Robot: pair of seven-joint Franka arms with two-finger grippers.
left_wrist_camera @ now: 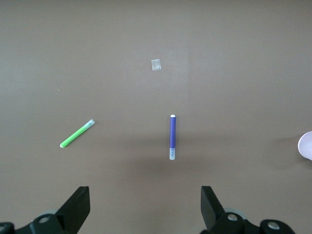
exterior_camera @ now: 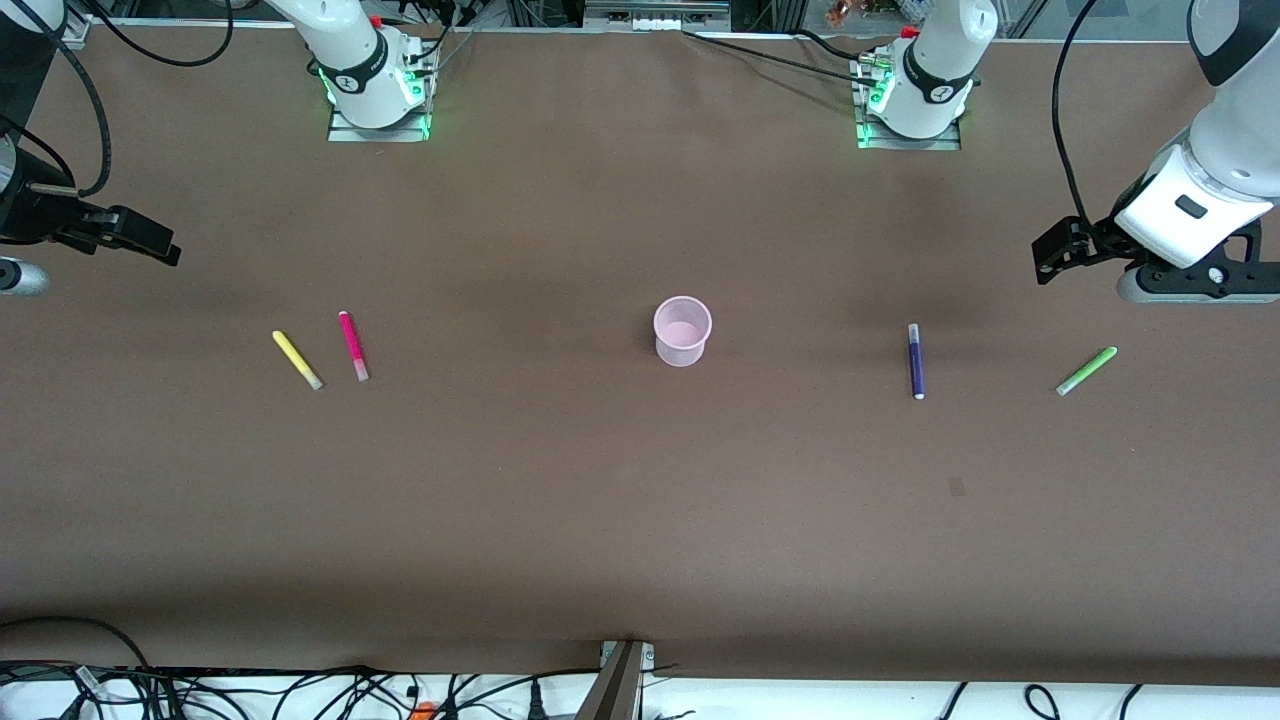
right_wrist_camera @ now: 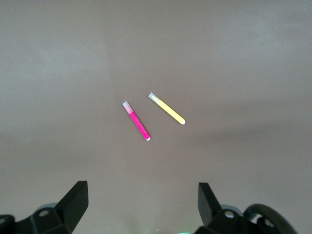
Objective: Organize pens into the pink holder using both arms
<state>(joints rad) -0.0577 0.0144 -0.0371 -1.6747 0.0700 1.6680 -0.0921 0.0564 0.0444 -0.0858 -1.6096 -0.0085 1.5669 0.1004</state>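
Observation:
The pink holder stands upright and empty mid-table; its rim shows in the left wrist view. The yellow pen and magenta pen lie side by side toward the right arm's end. The purple pen and green pen lie apart toward the left arm's end. My left gripper is open and empty, up over bare table by the purple and green pens. My right gripper is open and empty, over bare table by the yellow and magenta pens.
The arm bases stand at the table's back edge. A small pale patch lies flat on the brown tabletop, nearer the front camera than the purple pen. Cables run along the front edge.

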